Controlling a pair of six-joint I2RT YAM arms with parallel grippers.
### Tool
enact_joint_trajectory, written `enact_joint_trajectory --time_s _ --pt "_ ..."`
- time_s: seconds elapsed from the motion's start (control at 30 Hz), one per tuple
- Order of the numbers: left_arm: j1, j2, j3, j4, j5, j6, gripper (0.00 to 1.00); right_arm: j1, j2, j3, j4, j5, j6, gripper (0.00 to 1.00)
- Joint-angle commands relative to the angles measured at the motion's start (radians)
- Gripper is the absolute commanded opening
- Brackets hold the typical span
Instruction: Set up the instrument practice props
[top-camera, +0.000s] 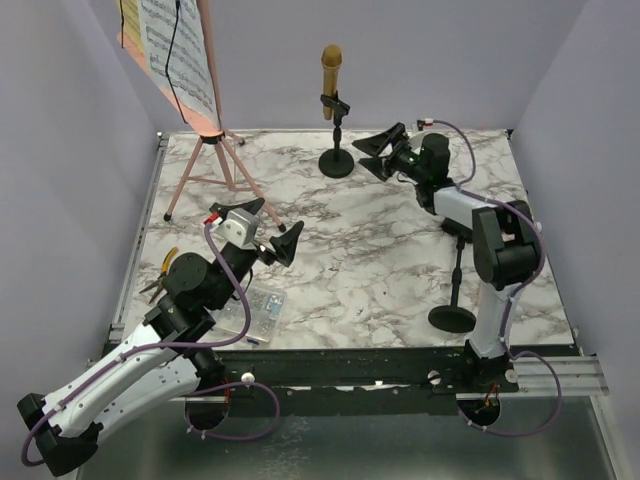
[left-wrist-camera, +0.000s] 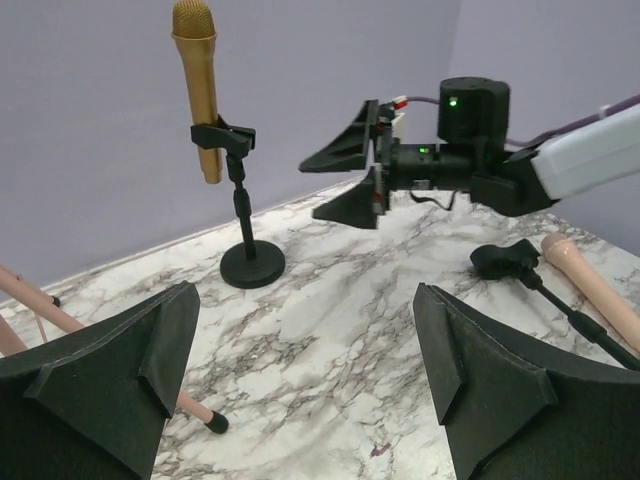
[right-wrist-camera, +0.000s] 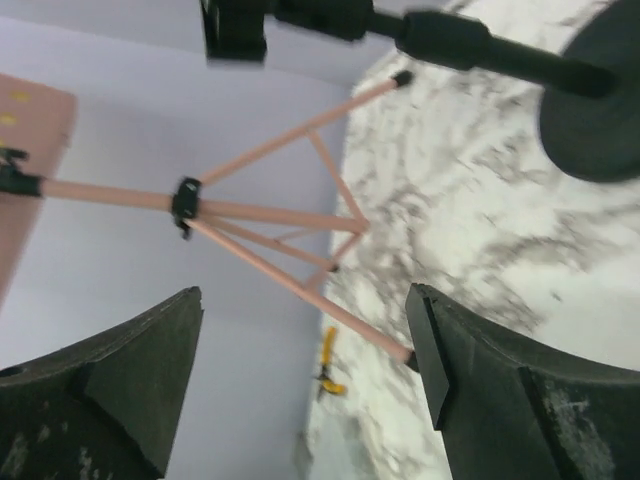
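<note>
**Both grippers wide open and holding nothing; gold microphone upright in its holder at the back**

The right arm (top-camera: 480, 225) rises from its base at the near right edge. It stretches its forearm toward the back of the marble table (top-camera: 360, 270). The right gripper (top-camera: 385, 152) is turned on its side and points left. Its fingers (left-wrist-camera: 345, 150) are spread wide with nothing between them. It hangs above the tabletop just right of the mic holder (top-camera: 337, 163), apart from it.

The left arm (top-camera: 140, 375) is folded low at the near left. The left gripper (top-camera: 262, 228) is raised over the table left of centre and faces the back. Its fingers (left-wrist-camera: 120, 370) are also spread wide and touch nothing.

The pink music rack (top-camera: 222, 160) stands on its tripod legs in the back left corner. It carries the sheet-music pages (top-camera: 180, 50).

The back-centre holder clamps the gold microphone (top-camera: 332, 70), which stands head up.

A second mic holder (top-camera: 452, 318) stands near the front right, just beside the right arm's upright link.

In the left wrist view, the pink microphone (left-wrist-camera: 590, 285) sits tilted at the right edge, near that holder's clip. How it rests is unclear.

A clear box (top-camera: 250, 305) lies by the left arm's wrist, partly hidden by it. Yellow-handled pliers (top-camera: 160, 270) lie at the table's left edge.
</note>
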Motion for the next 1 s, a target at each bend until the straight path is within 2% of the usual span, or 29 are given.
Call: enact_joint_trajectory --time_s 0.0,0.03,0.1,0.2,0.3,0.33,0.37,0.5,0.6,0.7,0.77,0.83,0.93,0.97 --pt "-0.002 -0.005 0.017 -0.008 -0.006 -0.013 0.95 -0.021 -0.266 -0.116 -0.465 -0.031 -0.474 0.89" --pt "-0.001 -0.003 0.019 -0.008 -0.008 -0.016 0.95 -0.020 -0.315 -0.119 -0.633 0.045 -0.627 0.89" --pt "-0.002 -0.002 0.022 -0.011 -0.009 -0.024 0.96 -0.020 -0.419 -0.146 -0.886 0.270 -0.821 0.90" --pt "-0.002 0.005 0.027 -0.012 0.002 -0.036 0.95 -0.020 -0.568 -0.243 -1.022 0.672 -0.995 0.89" --pt "-0.001 0.018 0.029 -0.016 0.013 -0.045 0.95 -0.030 -0.652 -0.341 -1.098 1.133 -0.945 0.88" --pt "-0.001 0.021 0.029 -0.016 0.015 -0.049 0.95 -0.052 -0.673 -0.369 -1.135 1.184 -0.884 0.86" --pt "-0.002 0.029 0.029 -0.018 0.020 -0.052 0.95 -0.080 -0.697 -0.389 -1.167 1.166 -0.829 0.84" --pt "-0.002 0.052 0.030 -0.025 0.009 -0.051 0.95 -0.234 -0.743 -0.505 -1.215 0.806 -0.653 0.77" --pt "-0.001 0.060 0.028 -0.027 -0.003 -0.046 0.95 -0.237 -0.742 -0.569 -1.196 0.611 -0.539 0.75" --pt "-0.002 0.065 0.030 -0.028 -0.006 -0.045 0.95 -0.237 -0.714 -0.613 -1.184 0.543 -0.471 0.73" --pt "-0.002 0.072 0.029 -0.028 -0.004 -0.047 0.95 -0.237 -0.695 -0.636 -1.155 0.515 -0.481 0.66" --pt "-0.001 0.075 0.029 -0.029 -0.004 -0.049 0.95 -0.237 -0.688 -0.659 -1.120 0.508 -0.496 0.51" --pt "-0.001 0.083 0.028 -0.030 -0.006 -0.046 0.95 -0.237 -0.688 -0.676 -1.055 0.487 -0.559 0.37" --pt "0.000 0.086 0.030 -0.031 -0.007 -0.044 0.95 -0.237 -0.687 -0.676 -1.035 0.464 -0.591 0.27"
